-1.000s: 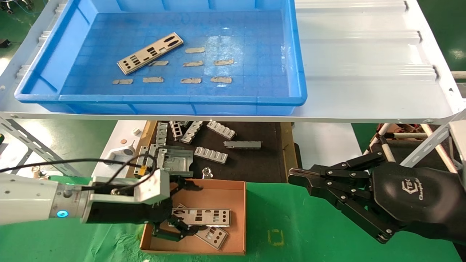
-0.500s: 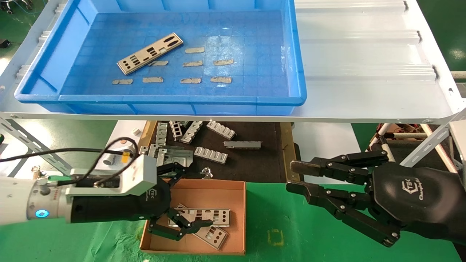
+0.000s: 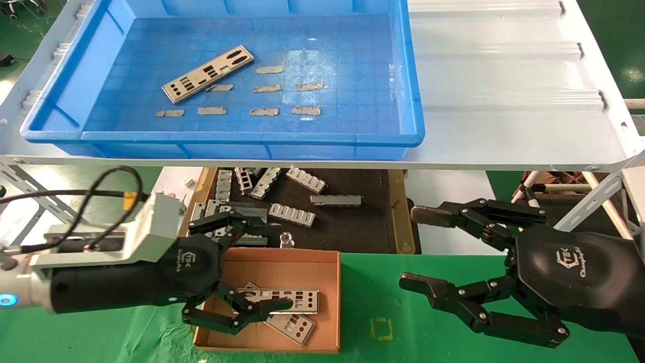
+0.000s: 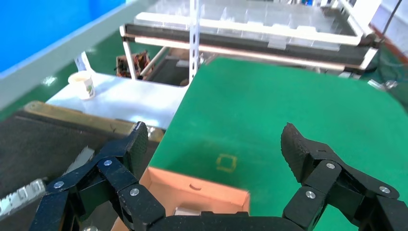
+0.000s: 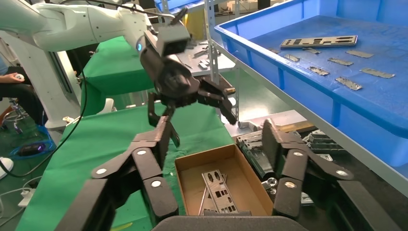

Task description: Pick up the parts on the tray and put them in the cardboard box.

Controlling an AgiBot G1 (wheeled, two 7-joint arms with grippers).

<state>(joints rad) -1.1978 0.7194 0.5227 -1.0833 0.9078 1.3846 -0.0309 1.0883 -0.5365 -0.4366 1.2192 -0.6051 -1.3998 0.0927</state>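
One silver plate (image 3: 207,73) lies at a slant in the left part of the blue tray (image 3: 252,141); it also shows in the right wrist view (image 5: 319,42). Two plates (image 3: 292,301) lie crossed in the cardboard box (image 3: 322,262), also seen in the right wrist view (image 5: 220,190). My left gripper (image 3: 272,267) is open and empty above the box's left side. My right gripper (image 3: 418,247) is open and empty, to the right of the box over the green table.
Torn grey tape strips (image 3: 264,88) lie on the tray floor. Grey ribbed brackets (image 3: 292,214) lie on a black mat under the white shelf (image 3: 504,75), behind the box. A yellow square mark (image 3: 381,328) is on the green cloth.
My left gripper has let go of the plate, opened and drawn back to the left and up from the box. My right gripper has opened wide.
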